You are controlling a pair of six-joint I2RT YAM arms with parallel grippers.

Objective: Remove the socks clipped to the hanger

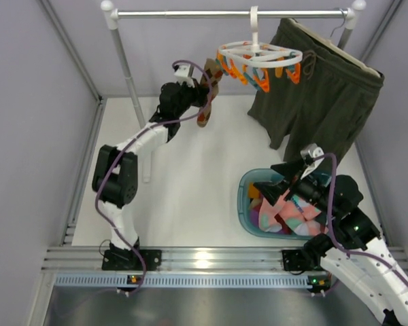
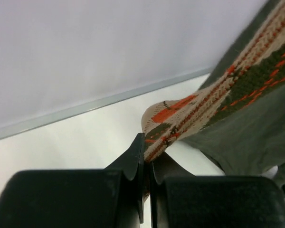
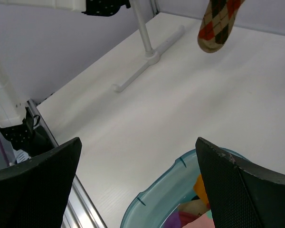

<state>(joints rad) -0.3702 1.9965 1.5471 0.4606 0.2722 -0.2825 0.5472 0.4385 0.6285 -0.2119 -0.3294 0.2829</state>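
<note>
Left gripper (image 2: 146, 156) has jaws pinched on the argyle sock (image 2: 199, 114), far left; its top end seems clipped to the hanger (image 1: 258, 58). Right gripper (image 3: 137, 142) hangs wide-jawed over the basket (image 3: 159, 187).

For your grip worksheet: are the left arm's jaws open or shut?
Shut: left wrist view shows them pinching the argyle sock.

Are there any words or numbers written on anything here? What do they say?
None: no words, numbers or logos can be read in any view. The hanger, argyle sock, shorts and basket all look plain.
</note>
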